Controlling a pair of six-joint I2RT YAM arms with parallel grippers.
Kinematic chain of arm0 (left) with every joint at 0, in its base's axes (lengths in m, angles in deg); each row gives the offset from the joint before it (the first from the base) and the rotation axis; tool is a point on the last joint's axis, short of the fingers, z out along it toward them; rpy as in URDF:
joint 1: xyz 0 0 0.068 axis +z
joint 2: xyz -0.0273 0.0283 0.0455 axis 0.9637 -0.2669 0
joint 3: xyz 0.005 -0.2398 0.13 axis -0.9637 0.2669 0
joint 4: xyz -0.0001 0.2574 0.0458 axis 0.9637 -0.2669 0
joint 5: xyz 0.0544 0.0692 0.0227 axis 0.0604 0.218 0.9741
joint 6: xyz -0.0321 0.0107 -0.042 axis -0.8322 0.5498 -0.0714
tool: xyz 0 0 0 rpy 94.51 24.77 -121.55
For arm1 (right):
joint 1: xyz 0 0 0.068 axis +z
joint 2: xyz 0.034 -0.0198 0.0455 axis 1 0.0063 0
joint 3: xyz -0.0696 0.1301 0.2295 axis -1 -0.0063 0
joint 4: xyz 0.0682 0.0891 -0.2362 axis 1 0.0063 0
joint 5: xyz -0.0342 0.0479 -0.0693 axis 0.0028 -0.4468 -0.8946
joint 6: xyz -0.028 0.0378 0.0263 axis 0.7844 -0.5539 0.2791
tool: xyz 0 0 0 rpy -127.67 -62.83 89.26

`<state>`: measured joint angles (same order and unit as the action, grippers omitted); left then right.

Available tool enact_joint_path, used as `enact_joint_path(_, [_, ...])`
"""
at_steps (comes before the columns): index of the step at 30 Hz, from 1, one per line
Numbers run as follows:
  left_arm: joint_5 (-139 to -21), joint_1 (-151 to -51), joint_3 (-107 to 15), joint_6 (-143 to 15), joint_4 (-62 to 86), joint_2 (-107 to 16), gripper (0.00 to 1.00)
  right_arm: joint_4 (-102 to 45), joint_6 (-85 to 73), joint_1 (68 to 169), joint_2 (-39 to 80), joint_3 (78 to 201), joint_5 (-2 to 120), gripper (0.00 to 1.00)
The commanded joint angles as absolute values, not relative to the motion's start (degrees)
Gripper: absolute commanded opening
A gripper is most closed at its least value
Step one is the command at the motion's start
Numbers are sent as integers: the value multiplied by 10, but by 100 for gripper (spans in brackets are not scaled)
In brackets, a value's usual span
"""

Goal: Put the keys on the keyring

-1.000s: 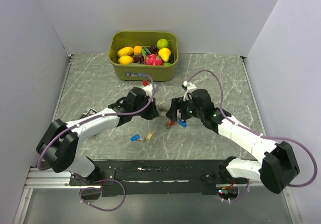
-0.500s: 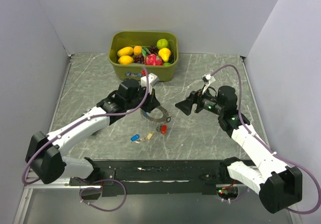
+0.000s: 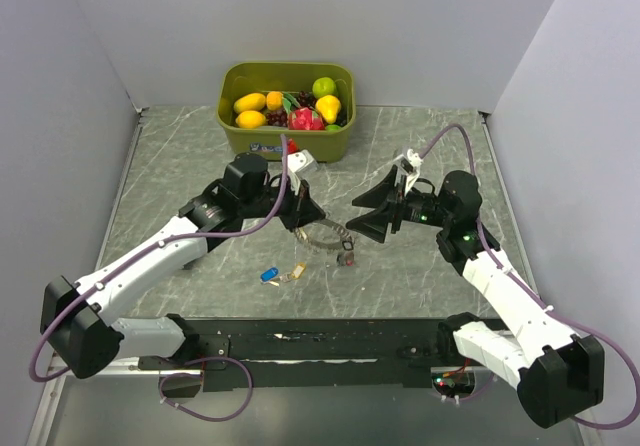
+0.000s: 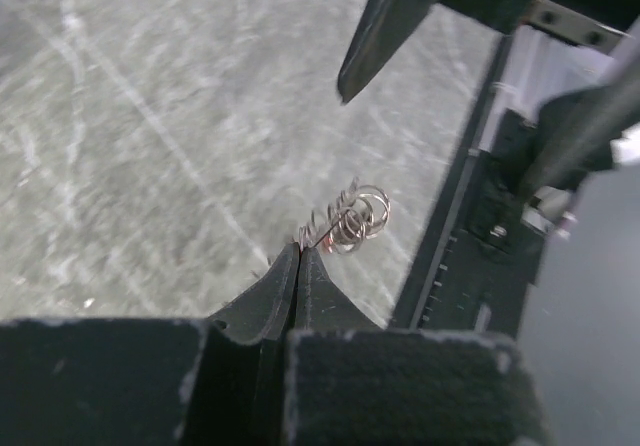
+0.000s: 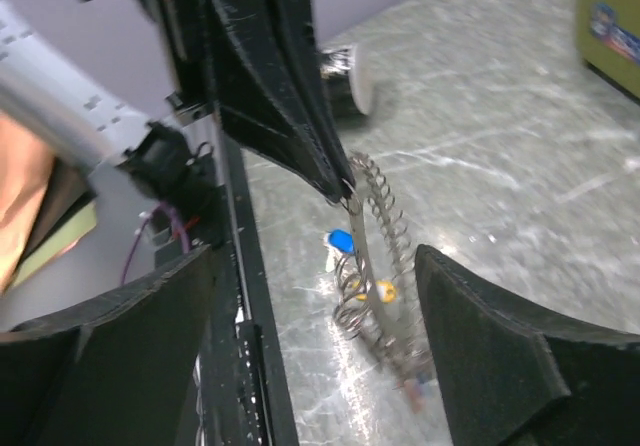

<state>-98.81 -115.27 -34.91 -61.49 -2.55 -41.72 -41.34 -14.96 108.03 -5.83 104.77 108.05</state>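
My left gripper (image 3: 303,219) is shut on the keyring (image 3: 328,234), a thin silvery coiled loop that hangs from its tips above the table. In the left wrist view the pinched tips (image 4: 300,252) hold the coil (image 4: 352,218). A small dark-red piece (image 3: 347,258) dangles at the loop's low end. My right gripper (image 3: 358,218) stands open just right of the ring, and the keyring (image 5: 388,256) hangs in front of its spread fingers (image 5: 500,346). Two keys lie on the table: a blue one (image 3: 268,275) and a yellow one (image 3: 298,271), seen behind the ring as blue (image 5: 340,239) and yellow (image 5: 383,291).
A green bin (image 3: 285,144) of toy fruit stands at the back centre. The black rail (image 3: 330,341) of the arm bases runs along the near edge. Grey walls close in the left, right and back sides.
The right gripper has risen and now faces the ring, open. The left arm has risen and lifted the keyring with it. The blue and yellow keys have not moved.
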Motion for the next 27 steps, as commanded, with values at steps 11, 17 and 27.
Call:
enact_joint_path(11, [-1148,-1155,-385,-620,20,-395,1,-535,-202,1081,-24,1048,1194,64])
enact_joint_path(17, [-1159,-1157,-387,-623,28,-400,1,-584,-231,1108,5,1047,1216,62])
enact_joint_path(27, [-1162,-1159,-392,-621,28,-403,1,-548,-206,1134,30,1060,1194,53])
